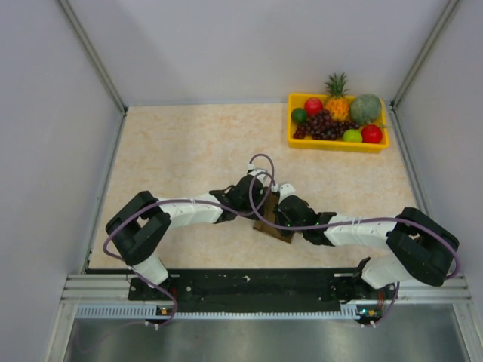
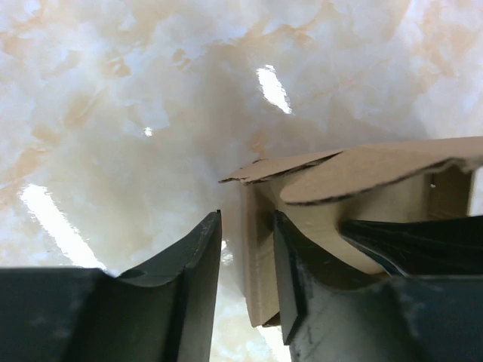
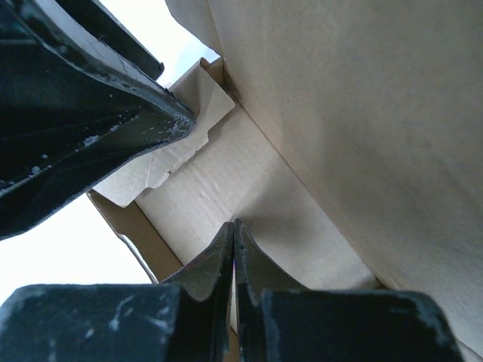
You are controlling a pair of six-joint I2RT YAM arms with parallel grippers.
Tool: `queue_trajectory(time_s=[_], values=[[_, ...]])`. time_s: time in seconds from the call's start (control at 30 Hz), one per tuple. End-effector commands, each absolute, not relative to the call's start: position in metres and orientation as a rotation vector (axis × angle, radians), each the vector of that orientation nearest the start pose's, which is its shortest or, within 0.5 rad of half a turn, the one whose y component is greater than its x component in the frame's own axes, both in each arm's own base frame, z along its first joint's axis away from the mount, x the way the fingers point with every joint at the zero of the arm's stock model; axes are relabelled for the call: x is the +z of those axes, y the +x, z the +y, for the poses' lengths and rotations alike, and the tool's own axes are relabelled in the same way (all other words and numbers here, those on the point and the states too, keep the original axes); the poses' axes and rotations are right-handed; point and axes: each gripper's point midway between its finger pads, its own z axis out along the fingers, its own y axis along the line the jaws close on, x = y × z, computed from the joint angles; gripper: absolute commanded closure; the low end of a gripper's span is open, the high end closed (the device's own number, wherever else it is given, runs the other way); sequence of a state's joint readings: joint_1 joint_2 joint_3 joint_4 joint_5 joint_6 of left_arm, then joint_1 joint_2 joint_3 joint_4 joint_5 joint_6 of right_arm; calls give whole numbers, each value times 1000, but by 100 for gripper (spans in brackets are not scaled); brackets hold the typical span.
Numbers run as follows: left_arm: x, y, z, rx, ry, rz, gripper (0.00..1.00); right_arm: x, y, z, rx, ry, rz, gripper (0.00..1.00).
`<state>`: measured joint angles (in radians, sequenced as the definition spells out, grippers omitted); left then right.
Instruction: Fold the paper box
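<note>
The brown paper box (image 1: 273, 228) stands partly formed at the table's near middle, between both arms. My left gripper (image 1: 264, 197) reaches it from the left. In the left wrist view its jaws (image 2: 247, 220) straddle one upright box wall (image 2: 260, 256). That wall lies against the right finger (image 2: 290, 264), and a gap remains on the left finger's side. Curved flaps (image 2: 362, 170) hang over the wall. My right gripper (image 1: 287, 211) is inside the box, shut with nothing between its fingers (image 3: 234, 230), its tips against an inner panel (image 3: 249, 188). A tall flap (image 3: 355, 113) stands to its right.
A yellow tray (image 1: 337, 145) with a pineapple, grapes, apples and a melon sits at the back right. Grey walls enclose the table on three sides. The left gripper's dark finger (image 3: 90, 105) crosses the upper left of the right wrist view.
</note>
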<state>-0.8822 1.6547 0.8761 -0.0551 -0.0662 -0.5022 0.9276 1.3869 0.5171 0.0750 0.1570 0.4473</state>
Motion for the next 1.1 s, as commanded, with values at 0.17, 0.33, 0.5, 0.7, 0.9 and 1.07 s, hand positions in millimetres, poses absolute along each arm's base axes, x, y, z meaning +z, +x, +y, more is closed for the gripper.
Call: queue_trajectory(time_s=[0.17, 0.33, 0.5, 0.7, 0.9, 1.07], values=[[24, 233, -308, -392, 582, 2480, 54, 11, 190, 254, 488, -559, 2380, 100], [31, 232, -312, -460, 575, 2425, 60, 12, 189, 252, 488, -560, 2378, 100], [26, 225, -313, -491, 599, 2444, 53, 14, 190, 253, 491, -562, 2375, 100], [24, 222, -311, -497, 563, 2473, 56, 14, 190, 252, 487, -561, 2379, 100], [15, 219, -304, -428, 472, 2546, 55, 14, 190, 251, 481, -553, 2378, 100], [8, 216, -298, -332, 481, 2592, 63, 16, 191, 252, 480, -547, 2377, 100]])
